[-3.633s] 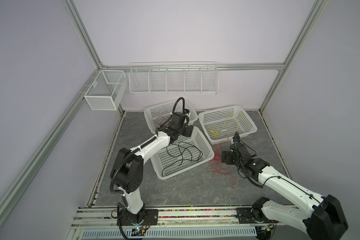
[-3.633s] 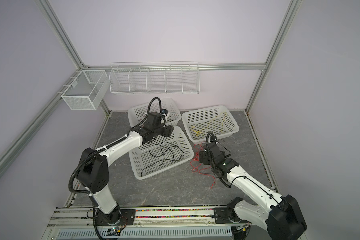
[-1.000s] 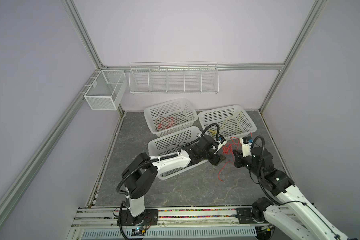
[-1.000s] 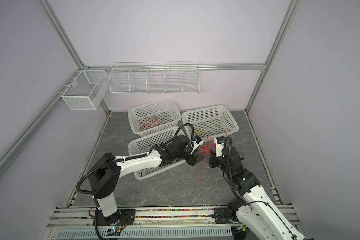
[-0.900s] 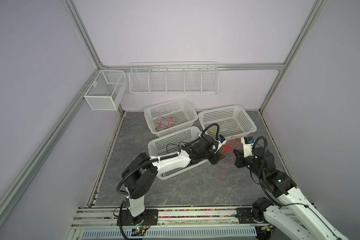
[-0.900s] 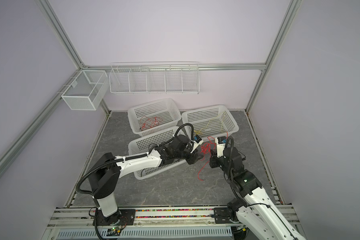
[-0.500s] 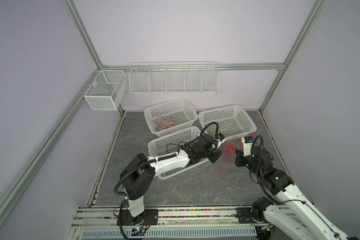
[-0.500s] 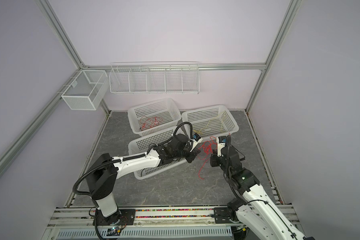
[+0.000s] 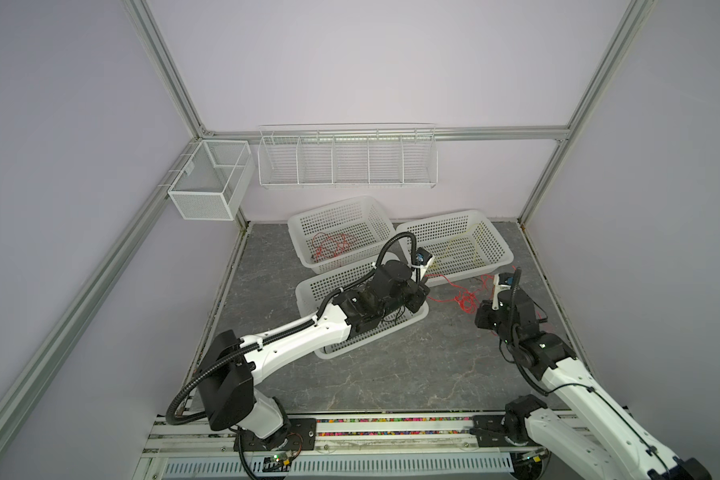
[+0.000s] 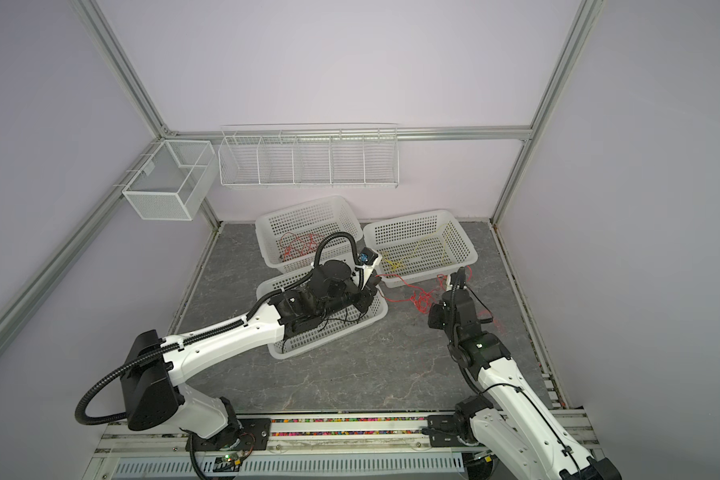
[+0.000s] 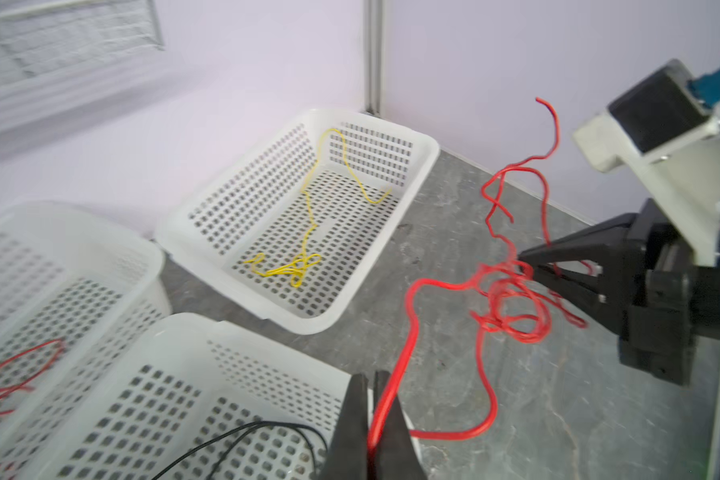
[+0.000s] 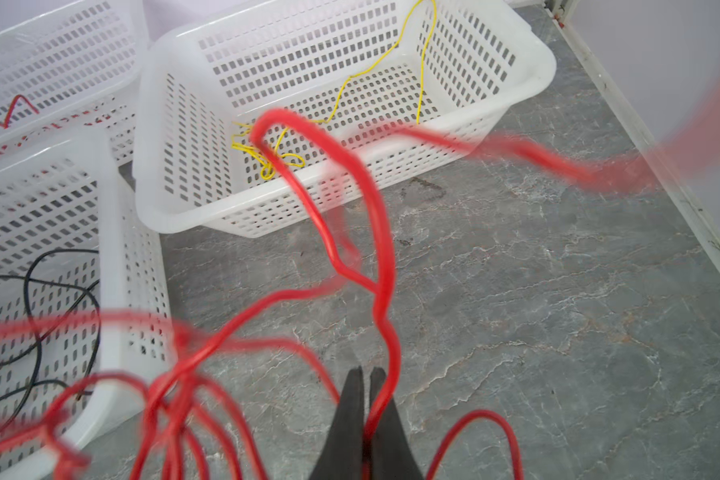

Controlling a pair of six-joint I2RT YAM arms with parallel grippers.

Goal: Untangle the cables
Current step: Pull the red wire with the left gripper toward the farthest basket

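The left hand (image 11: 368, 376) is pinching one red cable (image 11: 395, 374), closed tight on it, just over the corner of the near basket (image 11: 233, 330). That cable is running out to a red tangle (image 11: 508, 291) beside the near basket, over the tabletop (image 11: 558, 415). The right hand (image 12: 366, 370) is clamping shut on a strand of that tangle (much of it is blurring in the right wrist view). Black cables (image 12: 34, 299) are lying inside the near basket. A yellow cable (image 11: 304, 266) is lying in a second basket (image 11: 308, 326) just beyond the near basket. More red wire (image 9: 333, 245) is lying in a third basket (image 9: 333, 205), also touching the near basket's far side.
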